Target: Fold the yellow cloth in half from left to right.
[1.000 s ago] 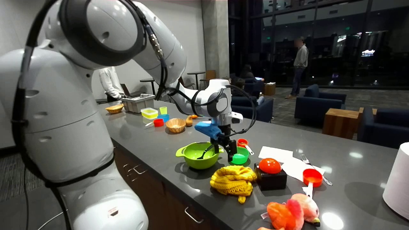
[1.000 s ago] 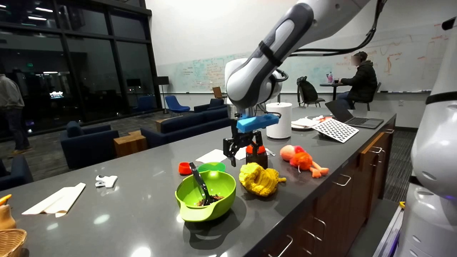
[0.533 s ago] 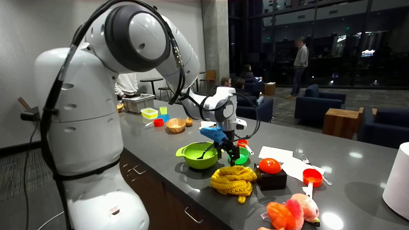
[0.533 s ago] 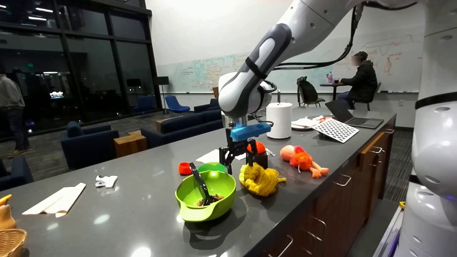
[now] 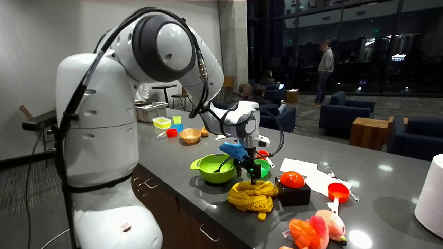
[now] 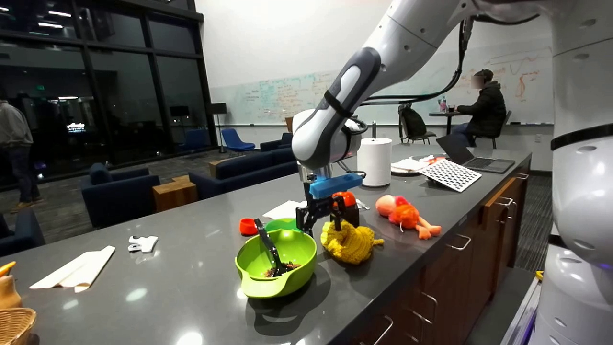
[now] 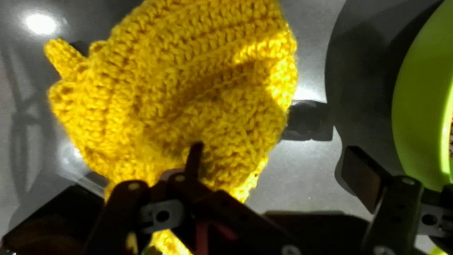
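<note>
The yellow cloth [image 5: 252, 197] is a crumpled knitted piece with a small tab, lying on the grey counter. It also shows in an exterior view [image 6: 355, 247] and fills much of the wrist view [image 7: 198, 78]. My gripper [image 5: 246, 178] points down at the cloth's edge nearest the green bowl; it also shows in an exterior view [image 6: 323, 230]. In the wrist view my gripper [image 7: 277, 161] is wide open with nothing between its jaws. One finger [image 7: 195, 156] is over the cloth; whether it touches is unclear. The other finger [image 7: 361, 180] is beside the bowl, off the cloth.
A green bowl [image 5: 214, 178] with a black spoon stands close to the gripper, its wall near one finger in the wrist view [image 7: 417, 117]. A green cup [image 5: 263, 169] and a black box [image 5: 294, 195] with a red dome stand close behind. An orange plush toy [image 5: 308, 233] lies nearby.
My gripper has come down toward the cloth, and the arm has shifted with it. One finger now reaches the cloth's top. The cloth and bowl have not moved.
</note>
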`<action>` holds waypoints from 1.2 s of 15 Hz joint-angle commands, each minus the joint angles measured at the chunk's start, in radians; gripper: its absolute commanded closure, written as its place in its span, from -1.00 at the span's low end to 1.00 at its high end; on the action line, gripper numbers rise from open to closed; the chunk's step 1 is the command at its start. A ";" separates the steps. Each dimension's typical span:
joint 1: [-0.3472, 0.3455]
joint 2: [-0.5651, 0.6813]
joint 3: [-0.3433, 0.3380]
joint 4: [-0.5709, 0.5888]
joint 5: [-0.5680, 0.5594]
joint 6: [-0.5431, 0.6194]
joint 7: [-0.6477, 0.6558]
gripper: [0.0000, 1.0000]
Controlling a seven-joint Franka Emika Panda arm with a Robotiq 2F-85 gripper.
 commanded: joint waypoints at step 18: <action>0.019 -0.046 -0.025 -0.055 -0.005 0.102 -0.084 1.00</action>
